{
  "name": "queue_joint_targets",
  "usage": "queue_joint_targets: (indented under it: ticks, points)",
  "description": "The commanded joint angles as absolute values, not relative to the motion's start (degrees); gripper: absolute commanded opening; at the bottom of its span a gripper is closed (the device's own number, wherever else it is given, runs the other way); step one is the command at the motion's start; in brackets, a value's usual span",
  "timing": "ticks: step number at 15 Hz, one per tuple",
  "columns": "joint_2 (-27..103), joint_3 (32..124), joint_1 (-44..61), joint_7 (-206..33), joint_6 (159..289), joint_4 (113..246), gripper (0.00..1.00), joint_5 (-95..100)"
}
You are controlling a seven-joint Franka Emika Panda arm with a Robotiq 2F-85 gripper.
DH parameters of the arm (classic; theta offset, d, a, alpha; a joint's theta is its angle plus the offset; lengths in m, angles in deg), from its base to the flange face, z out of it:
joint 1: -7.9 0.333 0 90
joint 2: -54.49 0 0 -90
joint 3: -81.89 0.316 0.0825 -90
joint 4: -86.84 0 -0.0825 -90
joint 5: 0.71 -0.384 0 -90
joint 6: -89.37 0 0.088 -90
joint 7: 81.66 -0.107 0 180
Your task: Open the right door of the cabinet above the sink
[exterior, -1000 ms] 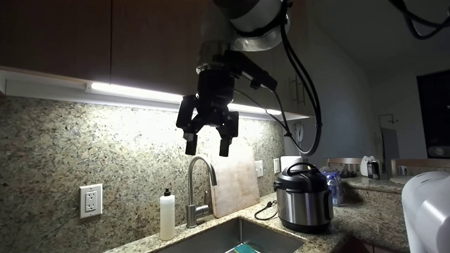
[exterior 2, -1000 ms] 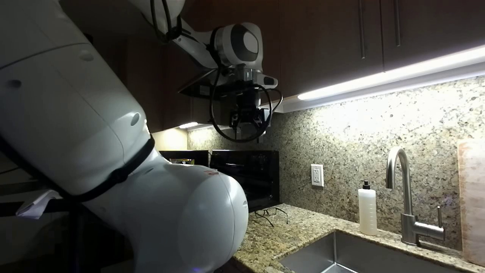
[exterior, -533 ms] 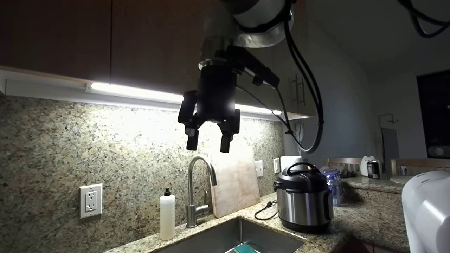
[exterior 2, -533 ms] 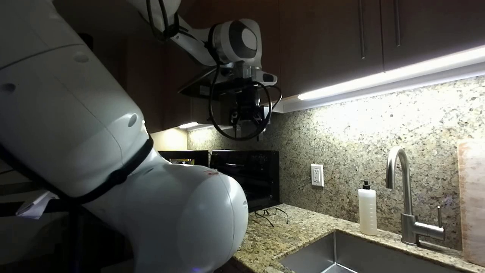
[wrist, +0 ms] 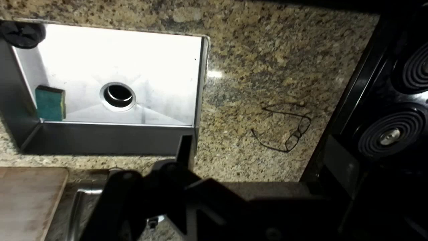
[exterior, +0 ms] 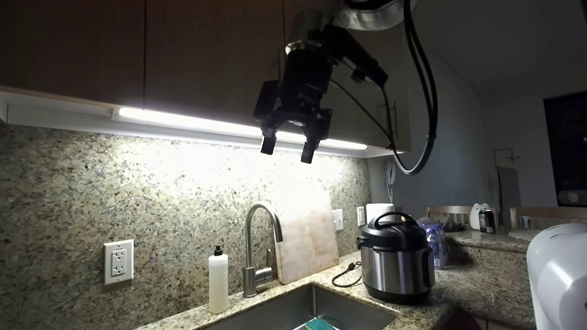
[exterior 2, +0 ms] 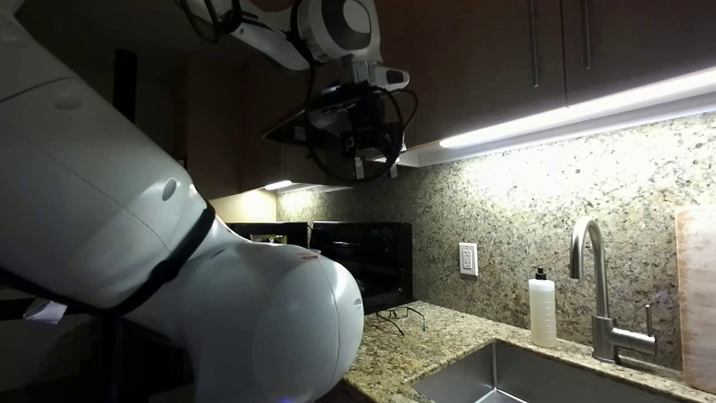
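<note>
End effector [exterior: 288, 149] hangs in midair, jaws spread apart | Right door [exterior 2: 643, 45] of the dark-brown wall cabinet [exterior 2: 486, 61], closed, above and right of the end effector in an exterior view | Stainless-steel sink [exterior: 355, 306] and gooseneck faucet [exterior: 248, 243] below it | Eyeglasses [wrist: 297, 134] on the granite surface [wrist: 240, 83] beneath, framed between the jaws in the wrist view

"Where's the gripper [exterior 2: 376, 169]?"

"Pointing down, jaws parted; well away from the right door [exterior 2: 643, 42] of the cabinet [exterior 2: 486, 61]; that door sits closed."

"And below?"

"The sink [exterior 2: 551, 375]; a black-topped bottle [exterior 2: 542, 313] and the faucet [exterior 2: 600, 274] stand beside it."
</note>
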State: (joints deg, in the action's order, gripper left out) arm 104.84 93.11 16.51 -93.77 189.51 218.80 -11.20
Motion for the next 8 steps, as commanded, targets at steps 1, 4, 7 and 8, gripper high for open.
queue_joint_targets:
  ticks: [1,4,7,8]
  points:
    - [108.1,92.9,12.8,-93.8,190.7,214.8,1.0,-7.5]
    - [109.2,93.2,9.9,-94.0,192.9,210.2,1.0,-3.4]
    - [111.3,92.6,7.4,-95.1,196.4,206.4,1.0,-1.2]
    - [111.9,92.3,6.4,-95.7,197.7,205.5,1.0,-1.0]
